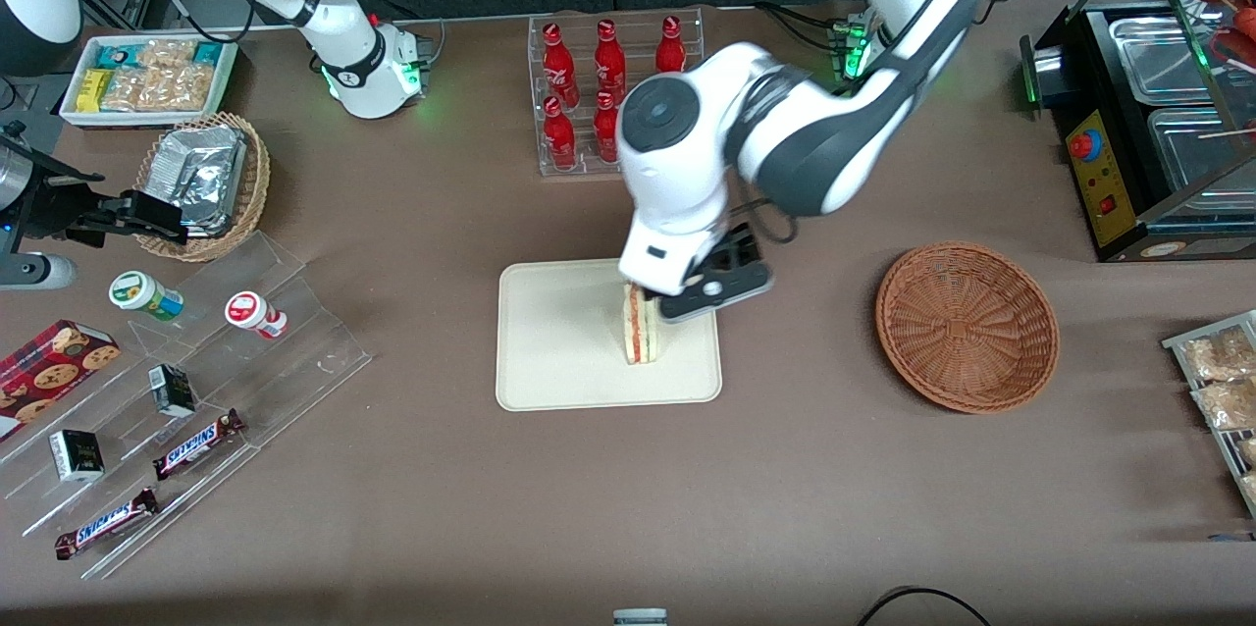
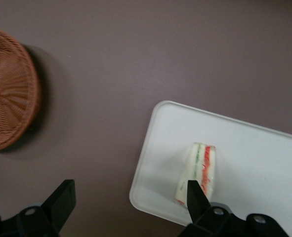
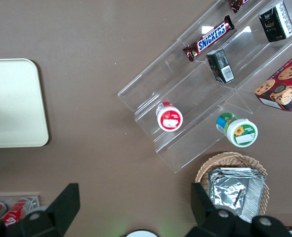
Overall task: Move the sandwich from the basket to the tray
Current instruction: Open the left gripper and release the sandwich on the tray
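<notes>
The sandwich stands on its edge on the tray, close to the tray rim that faces the basket. The stripe of red filling is turned toward the front camera. The basket is empty; it sits on the desk well apart from the tray, toward the working arm's end. So I judge that the main part of the task is done: the sandwich is out of the basket and rests on the tray. What is left, as far as I can see, is only to move the arm away without knocking the sandwich over, because it stands upright and looks easy to tip.

The gripper hangs well above the tray, over the end of the sandwich that is farther from the front camera. In the left wrist view the gripper is spread wide and holds nothing. One finger appears beside the sandwich, at its near end, and I cannot tell whether it touches the bread or not. The other finger is over the bare desk, between the tray and the basket, well away from the sandwich. The sandwich is therefore released and not grasped.
</notes>
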